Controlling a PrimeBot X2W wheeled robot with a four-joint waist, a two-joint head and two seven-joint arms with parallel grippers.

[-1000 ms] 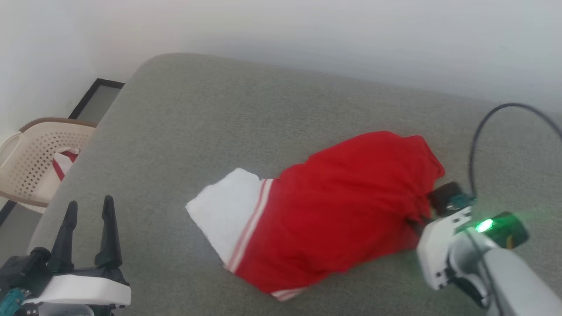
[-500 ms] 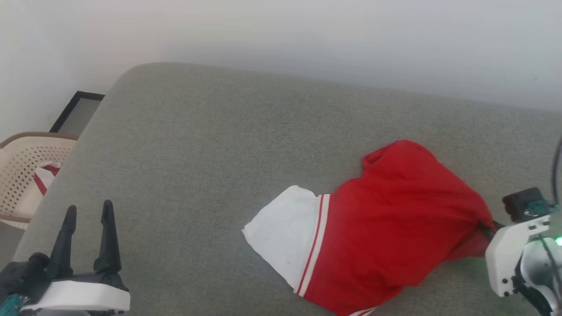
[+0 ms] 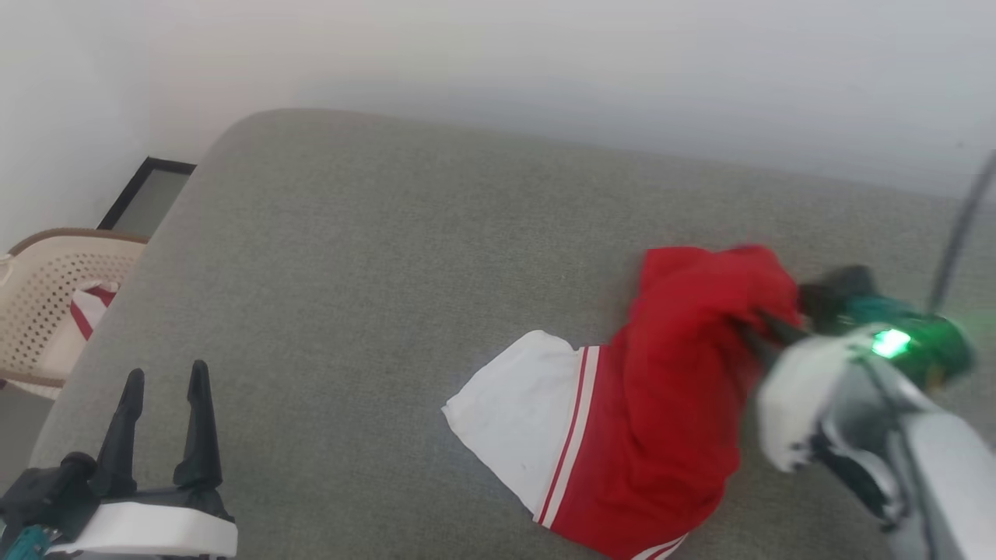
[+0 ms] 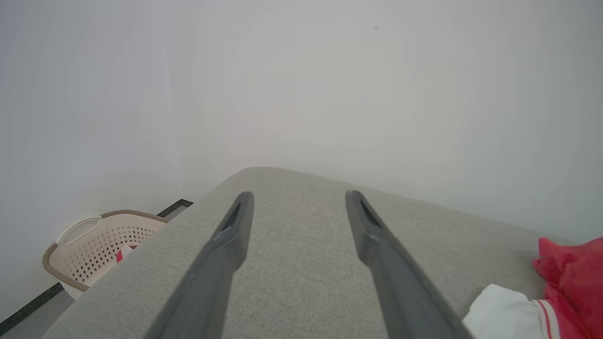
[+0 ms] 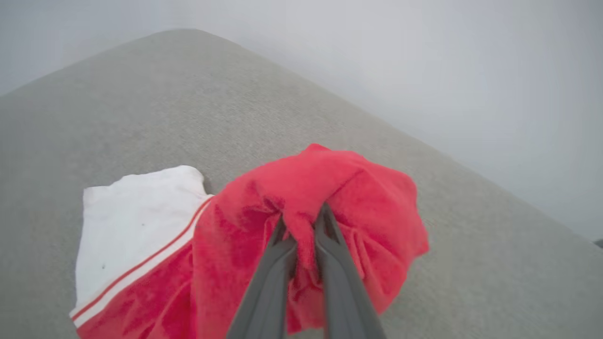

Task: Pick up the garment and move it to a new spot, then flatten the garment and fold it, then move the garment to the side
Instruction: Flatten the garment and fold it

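One bright red garment is lying bunched on the right part of a grey woven-fabric surface. Its white sleeve is spreading flat toward the left, and its red body is rising in a peak toward the far right. The right gripper is pinching that red peak between fingers pressed nearly together, with cloth draping around both of them. A green light is glowing on the pale right wrist, and a dark cable is rising behind it. At the near left, the left gripper is poised over bare fabric, its fingers spread wide apart. A plain pale wall is running behind the surface's rounded far edge. Off the left edge, a beige perforated basket is standing on the floor, holding a red-and-white cloth scrap.
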